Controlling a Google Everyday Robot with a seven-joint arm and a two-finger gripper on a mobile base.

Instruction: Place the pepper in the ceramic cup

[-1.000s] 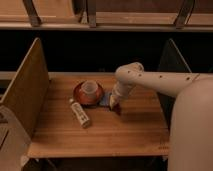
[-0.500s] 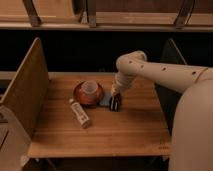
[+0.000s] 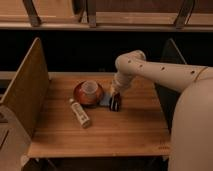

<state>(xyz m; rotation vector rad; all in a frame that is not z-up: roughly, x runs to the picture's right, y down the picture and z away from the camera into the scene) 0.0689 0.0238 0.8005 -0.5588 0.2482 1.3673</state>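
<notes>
The ceramic cup (image 3: 90, 88) is pale and round and stands on a reddish-brown saucer (image 3: 80, 96) at the table's middle left. My gripper (image 3: 115, 102) hangs from the cream arm and points down at the table just right of the saucer, about a hand's width from the cup. A flat bluish object (image 3: 105, 100) lies under and beside it. I cannot make out the pepper as a separate thing; it is hidden at or under the gripper.
A cream oblong bottle (image 3: 80, 113) lies in front of the saucer. The wooden table (image 3: 125, 135) has upright side panels at left (image 3: 27, 90) and right. A dark shelf runs behind it.
The arm's elbow has risen and swung back over the second. The gripper has risen a little, still right of the saucer. Cup, saucer and bottle have not moved.
</notes>
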